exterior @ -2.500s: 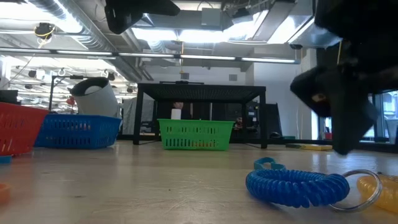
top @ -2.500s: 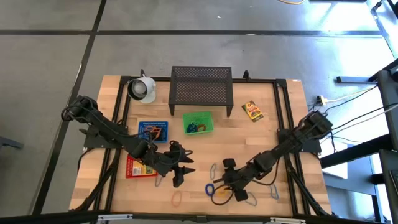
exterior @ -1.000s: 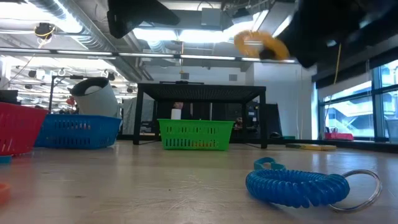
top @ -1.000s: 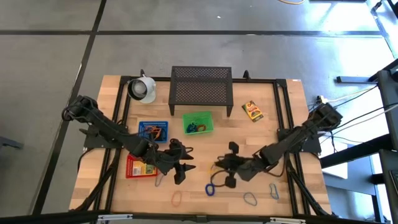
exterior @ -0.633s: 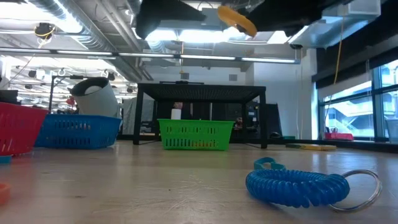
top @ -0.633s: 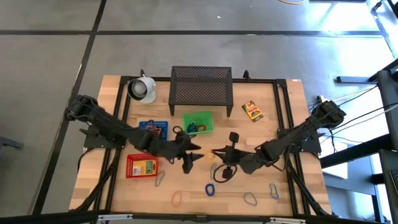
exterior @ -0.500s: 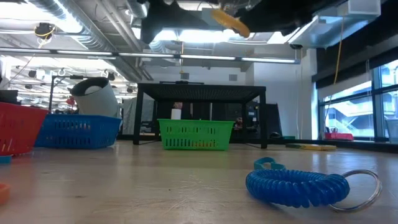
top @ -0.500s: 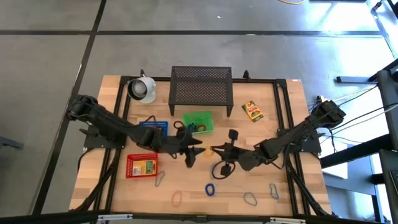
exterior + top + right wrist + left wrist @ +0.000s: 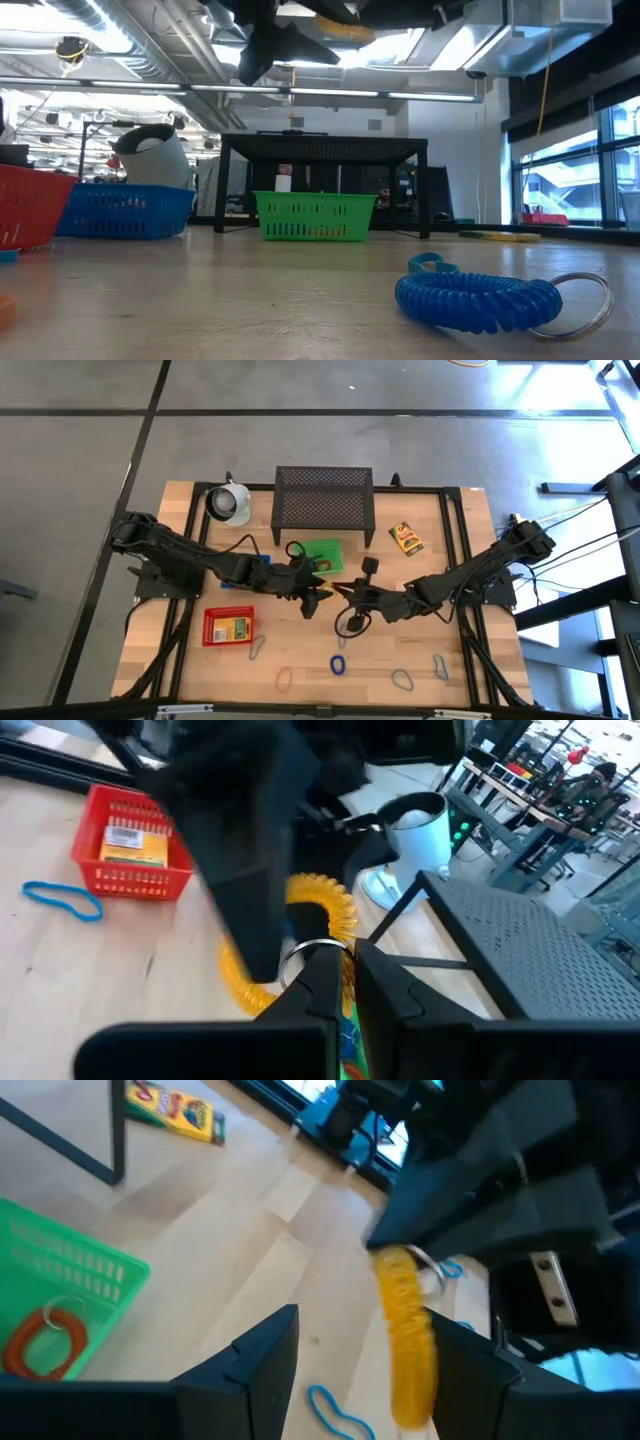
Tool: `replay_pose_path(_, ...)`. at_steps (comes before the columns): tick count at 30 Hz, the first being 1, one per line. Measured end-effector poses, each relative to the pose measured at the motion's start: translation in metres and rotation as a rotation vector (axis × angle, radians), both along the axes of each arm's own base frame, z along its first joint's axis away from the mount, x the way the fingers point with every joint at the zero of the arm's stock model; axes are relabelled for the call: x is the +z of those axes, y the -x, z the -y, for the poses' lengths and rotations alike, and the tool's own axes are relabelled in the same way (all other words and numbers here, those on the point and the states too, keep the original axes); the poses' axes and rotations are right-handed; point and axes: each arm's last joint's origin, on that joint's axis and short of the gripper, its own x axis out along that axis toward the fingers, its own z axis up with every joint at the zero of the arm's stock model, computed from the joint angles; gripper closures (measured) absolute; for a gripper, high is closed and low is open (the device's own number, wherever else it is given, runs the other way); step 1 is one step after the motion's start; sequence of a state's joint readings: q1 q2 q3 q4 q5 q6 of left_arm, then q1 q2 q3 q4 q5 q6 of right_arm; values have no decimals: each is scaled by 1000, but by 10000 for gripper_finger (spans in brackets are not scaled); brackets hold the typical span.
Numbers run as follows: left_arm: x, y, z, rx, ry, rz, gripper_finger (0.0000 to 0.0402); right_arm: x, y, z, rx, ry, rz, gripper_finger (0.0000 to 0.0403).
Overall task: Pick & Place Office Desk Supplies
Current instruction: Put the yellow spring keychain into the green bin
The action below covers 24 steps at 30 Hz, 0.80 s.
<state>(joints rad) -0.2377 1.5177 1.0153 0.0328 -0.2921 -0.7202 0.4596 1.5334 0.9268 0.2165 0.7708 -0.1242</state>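
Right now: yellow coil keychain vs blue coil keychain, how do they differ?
The yellow coil keychain is up in the air, held by the right gripper, which is shut on its ring; the blue coil keychain lies loose on the table. The yellow one hangs between the left gripper's open fingers; nothing touches the blue one. Both are spiral cords with a metal ring.

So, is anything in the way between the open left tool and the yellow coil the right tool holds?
Nothing visible does. The right tool holds the yellow coil clear above the table, and in the left wrist view the coil shows right in the gap of the open left tool, with no other object between them.
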Motion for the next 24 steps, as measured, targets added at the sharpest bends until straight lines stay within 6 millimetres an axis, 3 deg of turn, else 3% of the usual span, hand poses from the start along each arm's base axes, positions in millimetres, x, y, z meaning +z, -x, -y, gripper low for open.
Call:
replay_pose_path(5,-2,1,0,-4,-4,-25,253,-1,0,1,-1,3,-7,389)
replay_pose_path(12,-3,2,0,-23,-45,-37,380,-1,-1,0,19,-39,-3,365)
replay_pose_path(20,-5,2,-2,-36,-79,-57,379,-8,-6,20,13,-417,-32,290)
replay_pose_path(24,-6,1,-9,-18,-79,-70,381,-7,-1,29,-12,-467,-77,237)
